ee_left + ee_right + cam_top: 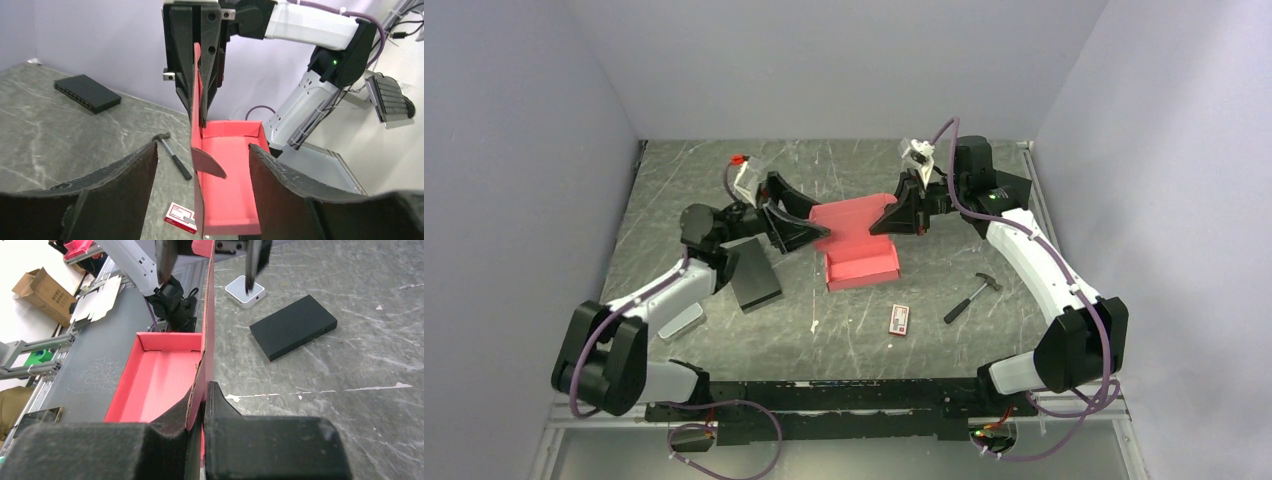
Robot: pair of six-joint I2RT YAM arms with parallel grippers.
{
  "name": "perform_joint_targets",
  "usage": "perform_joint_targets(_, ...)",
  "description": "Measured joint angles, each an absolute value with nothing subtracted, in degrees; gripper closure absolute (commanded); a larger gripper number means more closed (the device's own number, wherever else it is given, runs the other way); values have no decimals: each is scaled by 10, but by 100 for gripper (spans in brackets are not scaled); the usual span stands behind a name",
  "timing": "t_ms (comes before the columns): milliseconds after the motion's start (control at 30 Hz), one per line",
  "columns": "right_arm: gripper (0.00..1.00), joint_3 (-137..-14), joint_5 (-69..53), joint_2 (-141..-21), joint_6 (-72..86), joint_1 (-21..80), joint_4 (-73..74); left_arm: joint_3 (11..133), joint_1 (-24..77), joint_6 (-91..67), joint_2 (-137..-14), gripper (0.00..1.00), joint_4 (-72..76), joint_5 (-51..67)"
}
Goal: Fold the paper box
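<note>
Paper box (861, 265) flap edge pinched by right hand (882, 224).

Robotics lab test cell: left arm (639, 310) and right arm (1039, 265) bolted at 6 o'clock on a grey marbled worktop (844, 330), pale partition walls (844, 70) at 9, 12, 3 o'clock; cardboard carton (42, 290) beyond.

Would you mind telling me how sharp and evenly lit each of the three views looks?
Top external view: even, diffuse light, soft shadows, the red-pink cardboard paper box sharp. Left wrist view: the left gripper's black fingers loom dark and soft up close. Right wrist view: the top-left background is washed out, the black rectangular box crisp.
</note>
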State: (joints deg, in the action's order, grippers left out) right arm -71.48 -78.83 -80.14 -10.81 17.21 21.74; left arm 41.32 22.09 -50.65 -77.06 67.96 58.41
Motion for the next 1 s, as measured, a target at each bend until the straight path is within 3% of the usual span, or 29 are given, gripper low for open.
perform_joint_targets(167,100,-715,-795,-801,-104,158,216,375,154,-499,-665,31,642,571)
perform_joint_targets(333,100,-715,-800,-799,-102,151,214,333,113,-456,-586,49,589,558)
perform_joint_targets(667,100,-706,-801,-799,-87,151,204,306,115,-409,-659,49,553,552)
perform_joint_targets(1000,100,-705,-803,-799,-83,151,194,357,175,-356,-711,49,537,552)
